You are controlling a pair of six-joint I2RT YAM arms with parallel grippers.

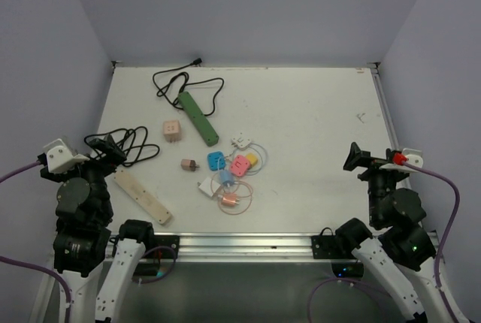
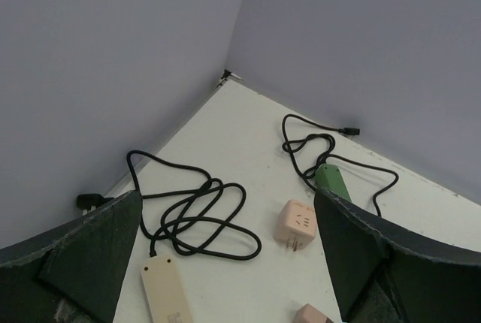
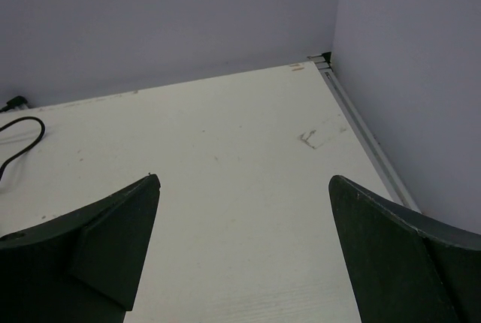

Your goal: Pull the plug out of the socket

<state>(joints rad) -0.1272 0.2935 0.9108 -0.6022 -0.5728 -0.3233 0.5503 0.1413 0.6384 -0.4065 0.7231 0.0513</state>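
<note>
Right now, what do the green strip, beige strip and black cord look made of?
Green strip: likely moulded plastic, matte, with even colour and no glare. Beige strip: likely plastic too, smooth with crisp edges. Black cord: probably a rubber or PVC sheath, since it lies in loose, soft loops.

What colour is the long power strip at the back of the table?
The strip is green, clearest in the top view.

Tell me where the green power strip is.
In the top view, the green power strip lies left of centre toward the far edge, the pink cube adapter just left of it.
</note>
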